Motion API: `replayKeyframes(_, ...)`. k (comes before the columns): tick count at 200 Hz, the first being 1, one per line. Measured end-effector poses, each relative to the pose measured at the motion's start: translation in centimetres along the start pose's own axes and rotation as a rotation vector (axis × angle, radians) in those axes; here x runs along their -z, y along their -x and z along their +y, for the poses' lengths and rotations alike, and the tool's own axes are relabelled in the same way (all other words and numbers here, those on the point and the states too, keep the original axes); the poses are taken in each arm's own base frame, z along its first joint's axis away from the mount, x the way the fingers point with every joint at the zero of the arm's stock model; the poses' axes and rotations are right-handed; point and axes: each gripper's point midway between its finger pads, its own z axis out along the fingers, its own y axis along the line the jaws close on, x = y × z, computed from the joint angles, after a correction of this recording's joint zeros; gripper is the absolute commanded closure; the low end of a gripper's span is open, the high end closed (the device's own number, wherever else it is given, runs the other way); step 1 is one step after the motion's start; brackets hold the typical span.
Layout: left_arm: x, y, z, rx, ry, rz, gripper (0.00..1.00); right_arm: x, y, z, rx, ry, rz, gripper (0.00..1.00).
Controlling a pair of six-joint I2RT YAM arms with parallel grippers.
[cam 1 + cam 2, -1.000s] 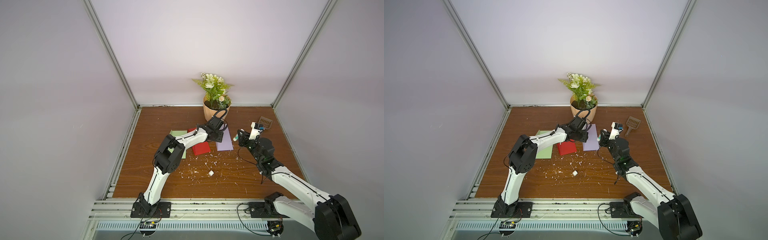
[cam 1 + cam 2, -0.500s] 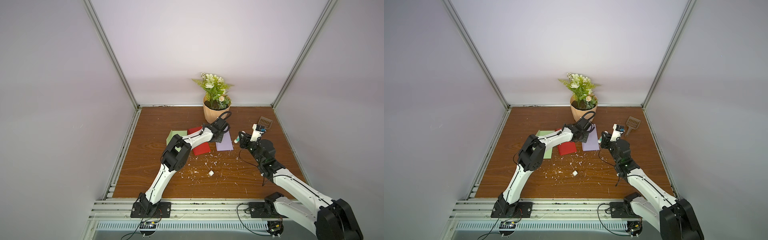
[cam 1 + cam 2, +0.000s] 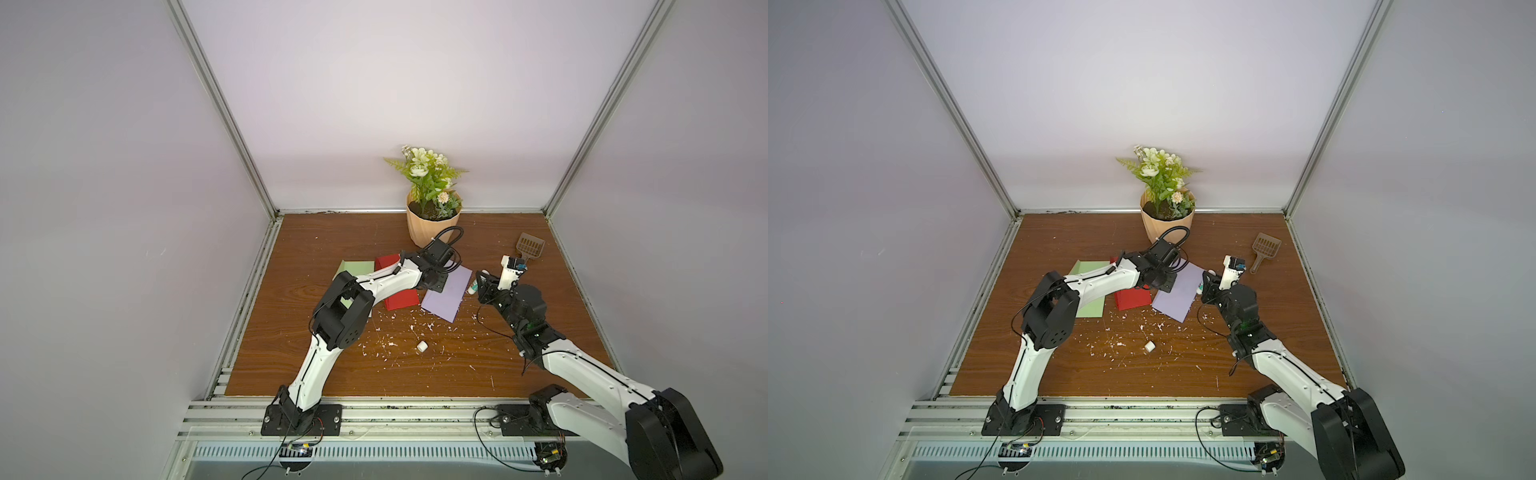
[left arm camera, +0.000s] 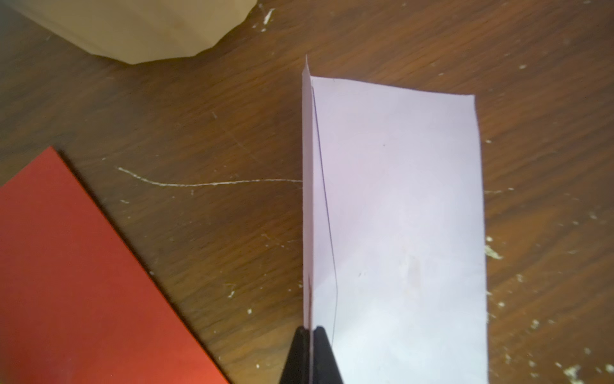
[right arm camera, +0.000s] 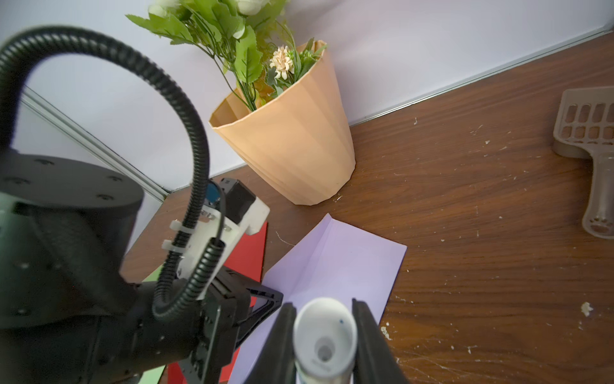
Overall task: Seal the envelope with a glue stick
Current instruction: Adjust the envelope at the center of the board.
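table: wood-grain, scuffed | lilac envelope: matt paper | glue stick: smooth plastic | scoop: matt plastic

Three envelopes lie on the tabletop: green envelope, red envelope, purple envelope. One glue stick, one loose white cap, one potted plant, one scoop. Two arms: left arm, right arm. White scraps, too many to count.

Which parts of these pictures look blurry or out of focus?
Right wrist view: the glue stick and the left arm near the lens are soft, the pot and scoop sharp. Left wrist view: the pot is blurred, the purple envelope crisp. Both top views: even light, no glare.
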Motion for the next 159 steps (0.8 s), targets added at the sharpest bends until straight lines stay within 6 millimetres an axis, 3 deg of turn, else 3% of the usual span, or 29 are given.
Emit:
replayKeyframes(68,0.1,-0.6,-3.7,-0.037,-0.219,0.018,0.99,-0.1,-1.7,-0.2,0.066,0.020,0.002,1.00)
replayKeyframes(111,-0.4,-2.3,-4.6,-0.039,-0.287,0.057,0.99,-0.7,-3.8,1.4,0.124,0.095,0.019,1.00)
replayKeyframes(159,-0.6,-2.9,-5.0,-0.042,-0.315,0.070,0.98,-1.5,-5.7,1.1,0.151,0.100,0.042,1.00)
